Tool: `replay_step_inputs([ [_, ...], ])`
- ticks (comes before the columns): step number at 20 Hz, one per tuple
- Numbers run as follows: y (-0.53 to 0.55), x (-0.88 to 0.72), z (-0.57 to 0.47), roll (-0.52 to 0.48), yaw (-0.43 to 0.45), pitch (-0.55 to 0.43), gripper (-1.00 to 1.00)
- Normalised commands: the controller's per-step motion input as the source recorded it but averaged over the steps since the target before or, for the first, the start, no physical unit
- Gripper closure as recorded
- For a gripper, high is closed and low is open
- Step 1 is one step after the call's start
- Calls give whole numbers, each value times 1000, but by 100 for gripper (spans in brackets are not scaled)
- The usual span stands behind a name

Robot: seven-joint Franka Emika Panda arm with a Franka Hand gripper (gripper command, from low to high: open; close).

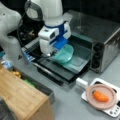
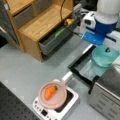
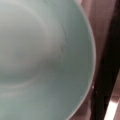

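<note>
A teal bowl (image 1: 65, 53) (image 2: 105, 57) rests on the open door (image 1: 62, 72) (image 2: 79, 62) of a silver toaster oven (image 1: 105, 37) (image 2: 107, 97). My gripper (image 1: 53, 53) (image 2: 108, 50) is open at the bowl's rim, at the side towards a front view's left. The bowl's pale inside (image 3: 37, 50) fills the wrist view, and my fingers do not show there. A glass tray (image 1: 78, 61) lies in the oven mouth under the bowl.
A pink plate (image 1: 110, 100) (image 2: 61, 96) with a carrot (image 1: 100, 96) (image 2: 50, 92) rests on a white scale (image 1: 112, 111) (image 2: 58, 111) near the oven. A wooden cabinet (image 1: 20, 97) (image 2: 37, 22) has an open drawer (image 1: 41, 87) (image 2: 53, 41) holding green and yellow items.
</note>
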Motion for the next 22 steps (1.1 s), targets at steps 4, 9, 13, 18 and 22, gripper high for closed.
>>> replay_step_inputs([
  [4,35,14,66,122,-66,-62,-100],
  [9,3,82,97,134,-62,-28,-100],
  [13,-49,207,152,144,-53,18,-100],
  [18,-53,319,168,135,-33,66,-100],
  [22,-35,366,148,115,-4,127,-100],
])
